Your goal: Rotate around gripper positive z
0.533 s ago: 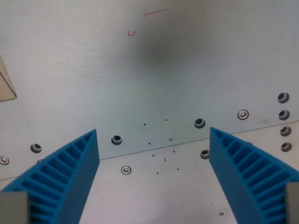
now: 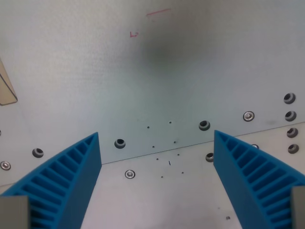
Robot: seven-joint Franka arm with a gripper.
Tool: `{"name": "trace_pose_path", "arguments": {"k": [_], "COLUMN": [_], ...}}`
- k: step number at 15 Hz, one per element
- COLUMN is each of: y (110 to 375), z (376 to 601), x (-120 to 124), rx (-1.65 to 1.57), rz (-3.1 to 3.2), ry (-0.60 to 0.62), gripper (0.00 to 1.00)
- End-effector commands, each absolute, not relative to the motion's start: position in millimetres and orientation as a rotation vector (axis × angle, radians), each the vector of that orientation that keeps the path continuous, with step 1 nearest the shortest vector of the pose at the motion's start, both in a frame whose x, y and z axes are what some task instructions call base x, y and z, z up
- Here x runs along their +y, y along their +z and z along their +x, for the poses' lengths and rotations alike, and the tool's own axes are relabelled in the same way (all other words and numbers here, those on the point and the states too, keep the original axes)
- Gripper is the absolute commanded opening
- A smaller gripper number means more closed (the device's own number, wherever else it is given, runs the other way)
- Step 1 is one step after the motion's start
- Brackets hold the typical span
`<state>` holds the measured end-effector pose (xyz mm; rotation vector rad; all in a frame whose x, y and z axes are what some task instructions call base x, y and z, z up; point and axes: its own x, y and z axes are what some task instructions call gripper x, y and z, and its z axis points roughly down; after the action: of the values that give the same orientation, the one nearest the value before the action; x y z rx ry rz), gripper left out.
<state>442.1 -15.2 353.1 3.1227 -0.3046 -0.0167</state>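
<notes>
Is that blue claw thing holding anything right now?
No, nothing is held. The gripper is open: its two blue fingers stand wide apart, and between them only the bare metal plate with its screw holes shows.

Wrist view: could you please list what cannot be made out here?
- Gripper: the blue fingers run off the bottom edge, so their bases are unseen.
- Tan object: cut by the wrist view's left edge; its identity is unclear.
- Red marks on the plate: too small and faint to read.
- Dark smudge: blurred; shadow or stain, unclear.
</notes>
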Motion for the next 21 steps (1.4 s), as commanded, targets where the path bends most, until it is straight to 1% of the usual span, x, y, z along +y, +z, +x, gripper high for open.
{"name": "trace_pose_path", "arguments": {"k": [1, 21], "y": [355.9, 355.9], "z": [441.7, 441.7], "x": [-15.1, -15.1], "rx": [-0.442, -0.801], "rz": [3.106, 3.033], "ry": [-0.007, -0.006], "gripper": [1.00, 1.00]}}
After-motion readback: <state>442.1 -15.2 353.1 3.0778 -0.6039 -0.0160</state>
